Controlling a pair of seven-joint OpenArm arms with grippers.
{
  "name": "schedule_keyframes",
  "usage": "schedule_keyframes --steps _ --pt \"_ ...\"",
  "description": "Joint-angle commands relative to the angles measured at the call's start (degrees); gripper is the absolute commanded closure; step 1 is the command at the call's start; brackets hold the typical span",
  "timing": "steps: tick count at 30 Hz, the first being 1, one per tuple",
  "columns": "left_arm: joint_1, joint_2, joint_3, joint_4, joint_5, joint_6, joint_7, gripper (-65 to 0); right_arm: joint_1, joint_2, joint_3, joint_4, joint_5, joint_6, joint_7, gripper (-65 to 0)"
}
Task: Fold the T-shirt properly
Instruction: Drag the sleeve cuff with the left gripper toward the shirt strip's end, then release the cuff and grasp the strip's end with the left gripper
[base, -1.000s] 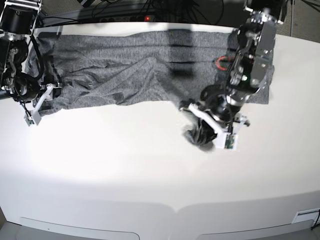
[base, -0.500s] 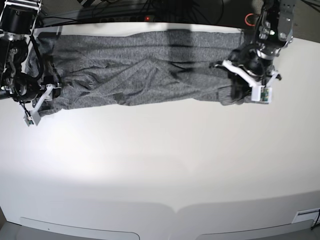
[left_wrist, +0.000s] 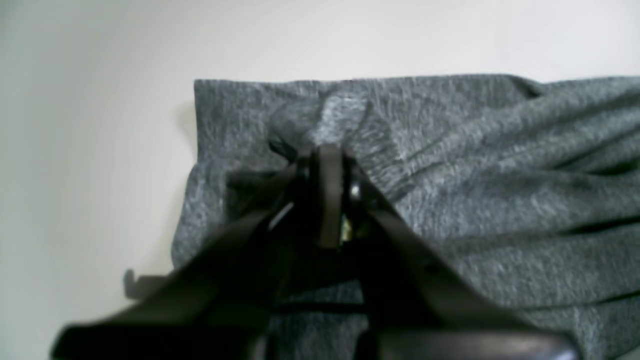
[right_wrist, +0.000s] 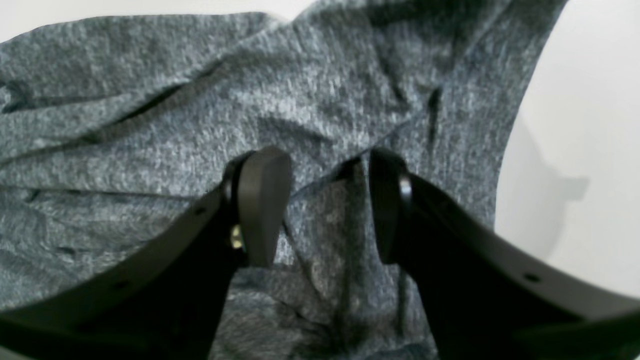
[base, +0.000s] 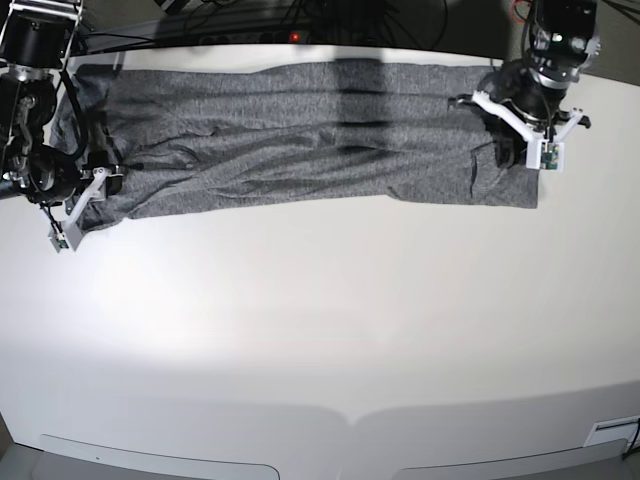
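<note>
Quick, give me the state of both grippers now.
Left gripper: shut, pinching a bunched fold of the T-shirt.
Right gripper: open, jaws standing apart over the shirt, gripping nothing.

My left gripper (base: 519, 150) pinches the T-shirt (base: 300, 135), stretched lengthwise across the white table (base: 320, 330), my right gripper (base: 82, 190) at its other end.

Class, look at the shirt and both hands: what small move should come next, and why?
Probably the left hand lowers and lets go. It is pinched shut on the shirt, which lies stretched long across the table. The right hand sits open over the other end.
</note>
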Motion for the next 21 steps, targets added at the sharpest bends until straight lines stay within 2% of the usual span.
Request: schedule_keyframes --steps 1,3,5,9,12,15,17,21 --pt "0.0 -0.4 -0.4 1.2 0.0 0.0 -0.2 -7.4 1.0 1.2 0.4 0.7 0.5 0.3 0.5 -29.3" --pt "0.0 -0.4 -0.4 1.2 0.1 0.0 0.3 -23.1 1.0 1.2 0.4 0.7 0.5 0.3 0.5 -29.3" --pt "0.0 -0.4 -0.4 1.2 1.0 0.8 0.6 -32.5 1.0 1.2 0.4 0.7 0.5 0.3 0.5 -29.3" --pt "0.0 -0.4 -0.4 1.2 2.3 10.1 1.4 -33.1 0.9 1.2 0.4 0.7 0.5 0.3 0.5 -29.3" --pt "0.0 -0.4 -0.4 1.2 5.6 13.1 1.7 -33.1 1.0 1.2 0.4 0.7 0.5 0.3 0.5 -29.3" --pt "-0.1 -0.4 -0.4 1.2 6.7 12.6 0.3 -33.1 1.0 1.2 0.4 0.7 0.5 0.3 0.5 -29.3" --pt "-0.2 -0.6 -0.8 1.2 8.9 10.3 0.9 -33.1 0.9 1.2 0.4 0.7 0.5 0.3 0.5 -29.3" --pt "-0.1 -3.2 -5.5 1.2 6.5 6.2 3.4 -33.1 0.9 1.2 0.4 0.7 0.5 0.3 0.5 -29.3"
